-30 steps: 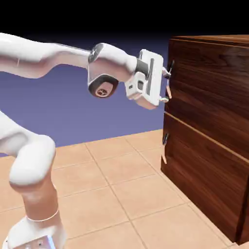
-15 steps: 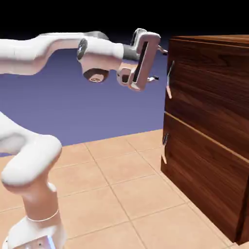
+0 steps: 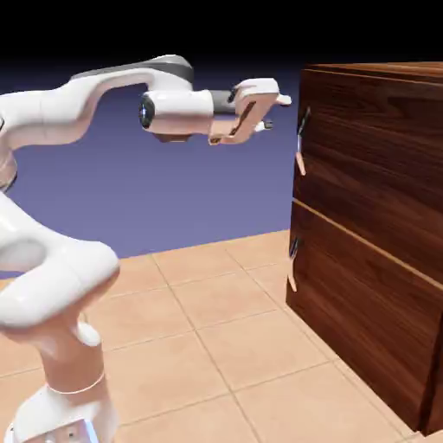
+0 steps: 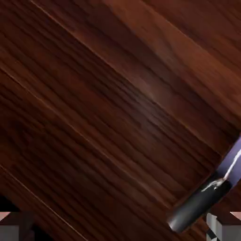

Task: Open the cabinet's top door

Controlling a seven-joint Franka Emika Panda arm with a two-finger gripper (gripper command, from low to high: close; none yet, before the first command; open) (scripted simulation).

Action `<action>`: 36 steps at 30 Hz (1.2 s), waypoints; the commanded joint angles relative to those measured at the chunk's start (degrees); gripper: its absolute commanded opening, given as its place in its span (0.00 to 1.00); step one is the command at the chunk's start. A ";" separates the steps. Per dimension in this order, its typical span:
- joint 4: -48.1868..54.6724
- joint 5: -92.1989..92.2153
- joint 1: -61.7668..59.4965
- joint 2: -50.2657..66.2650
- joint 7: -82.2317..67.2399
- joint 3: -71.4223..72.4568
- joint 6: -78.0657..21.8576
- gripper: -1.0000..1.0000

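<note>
The dark-brown wood-grain cabinet (image 3: 381, 285) fills the exterior view's right. Its top door (image 3: 372, 147) lies flush with the front, above a thin seam. The door's small dark-and-tan handle (image 3: 300, 143) sticks out at the left edge. My gripper (image 3: 277, 112) hovers just left of that handle and slightly above it, open, holding nothing and apart from the handle. The hand view is filled by the door's wood grain, with the dark handle (image 4: 200, 203) slanting at the lower right, close to my right fingertip (image 4: 220, 228).
The lower panel (image 3: 363, 329) has its own handle (image 3: 292, 260) at the left edge. Tan floor tiles (image 3: 225, 337) spread in front of the cabinet. My white arm arches in from the exterior view's left.
The hand has drawn back left and slightly up from the top handle and rolled, so the fingers now sit on a slant. The jaws stayed open.
</note>
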 commanded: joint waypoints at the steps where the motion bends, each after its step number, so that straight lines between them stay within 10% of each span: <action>1: 0.56 2.50 -1.03 -0.54 1.43 1.16 -0.08 0.50; 18: 14.03 28.68 -21.21 -4.90 16.62 17.22 -2.05 0.50; 19: 14.03 28.68 -21.21 -4.90 16.62 17.22 -2.05 0.00; 36: -19.20 17.62 10.22 -8.11 13.30 -5.46 -25.23 0.00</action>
